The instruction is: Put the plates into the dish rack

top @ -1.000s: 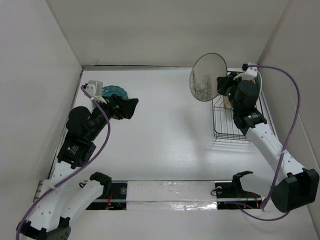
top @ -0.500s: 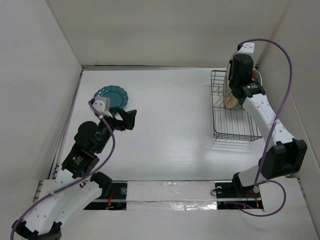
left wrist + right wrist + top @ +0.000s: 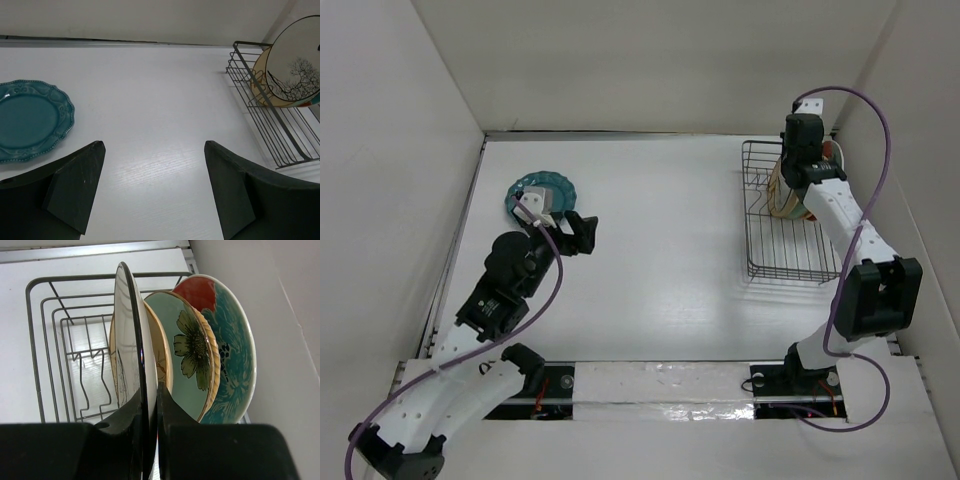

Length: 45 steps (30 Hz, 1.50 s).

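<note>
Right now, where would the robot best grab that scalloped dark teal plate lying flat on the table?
Probably its rim: the scalloped dark teal plate lies flat, so only the raised edge can be pinched. The open left tool hovers beside it, so coming down on the edge facing that tool, one finger inside the rim and one outside, seems easiest.

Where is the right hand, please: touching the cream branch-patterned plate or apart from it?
Touching: the right wrist view shows the right hand pinching the rim of the cream plate.
</note>
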Motion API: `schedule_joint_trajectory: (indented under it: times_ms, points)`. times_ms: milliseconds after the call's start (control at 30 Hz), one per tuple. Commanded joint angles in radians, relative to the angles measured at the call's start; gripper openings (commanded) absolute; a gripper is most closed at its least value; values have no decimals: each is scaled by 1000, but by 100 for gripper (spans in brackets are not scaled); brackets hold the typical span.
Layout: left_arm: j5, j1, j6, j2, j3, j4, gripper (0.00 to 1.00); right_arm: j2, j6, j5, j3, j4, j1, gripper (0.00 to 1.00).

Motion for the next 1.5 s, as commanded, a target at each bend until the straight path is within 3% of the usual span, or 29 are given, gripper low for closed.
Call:
schedule_joint_trajectory:
  times_ms: [0, 233, 367, 400, 467, 500, 567, 600, 700, 767, 900, 1033, 1167, 1200, 1267, 1300, 1400, 1467]
  points:
    - [-10, -5, 10, 17, 5, 54, 77, -16, 8, -35, 9, 122, -9, 0]
    - [11, -5, -5, 101, 52, 44, 70, 30, 117, -118, -120, 232, -18, 3]
    - [5, -5, -45, 179, 89, 44, 63, 30, 186, -146, -189, 294, -18, 27]
    - [7, -5, -56, 205, 98, 44, 61, 30, 197, -152, -207, 300, -18, 40]
    - [7, -5, -94, 233, 106, 68, 55, 22, 235, -157, -229, 328, -18, 52]
    - [7, 5, -110, 265, 111, 77, 49, 15, 252, -161, -238, 334, -18, 64]
    - [22, 22, -159, 300, 123, 99, 42, -27, 298, -160, -280, 357, -8, 74]
    - [30, 33, -177, 338, 125, 110, 37, -48, 309, -163, -298, 358, -8, 86]
    - [31, 47, -245, 407, 134, 136, 27, -164, 353, -174, -375, 413, 12, 99]
    - [10, 47, -269, 435, 137, 168, 24, -265, 390, -210, -436, 450, 21, 99]
    - [14, 123, -361, 544, 160, 199, 0, -405, 444, -238, -481, 469, 22, 100]
    - [153, 281, -476, 618, 134, 289, 0, -507, 471, -221, -498, 458, 31, 100]
    - [152, 431, -544, 676, 106, 301, 2, -562, 471, -209, -510, 464, 89, 99]
    - [154, 488, -562, 693, 100, 300, 15, -570, 474, -214, -513, 472, 89, 99]
    - [191, 536, -604, 707, 76, 309, 30, -584, 468, -230, -502, 484, 120, 99]
    - [183, 559, -614, 718, 68, 308, 46, -585, 465, -235, -496, 490, 130, 98]
    - [174, 652, -645, 722, 34, 311, 65, -588, 464, -279, -484, 510, 172, 97]
    - [168, 709, -638, 727, 19, 305, 67, -587, 465, -318, -491, 533, 204, 97]
